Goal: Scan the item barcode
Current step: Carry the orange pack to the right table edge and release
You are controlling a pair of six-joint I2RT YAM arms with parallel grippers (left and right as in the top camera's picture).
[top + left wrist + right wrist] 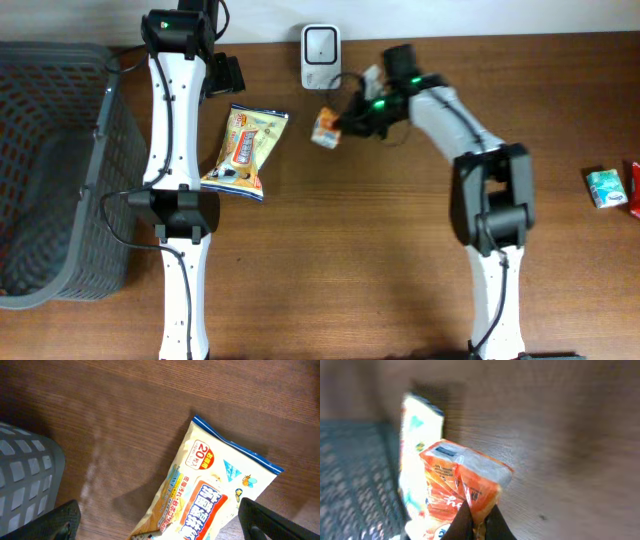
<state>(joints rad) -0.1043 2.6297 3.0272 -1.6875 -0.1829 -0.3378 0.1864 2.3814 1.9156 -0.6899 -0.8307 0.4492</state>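
Your right gripper (345, 122) is clamped on the orange packet (325, 128), pinching its lower seam. It holds the packet just in front of the white scanner (320, 45), near it but apart from it. The pickup looks done. I judge the scan itself is what is left: you need the barcode facing the scanner.

Your left gripper (159, 510) has its fingers wide apart and holds nothing. It hangs over the yellow wipes pack (245, 150), which lies flat to the left of the scanner.

Only the overhead view shows the scanner and how close the packet is to it. Only the right wrist view shows the pinch on the seam. It also shows a small dark panel on the packet's top, too blurred to call a barcode. The left wrist view adds a close look at the yellow pack and the basket (25, 485) edge.
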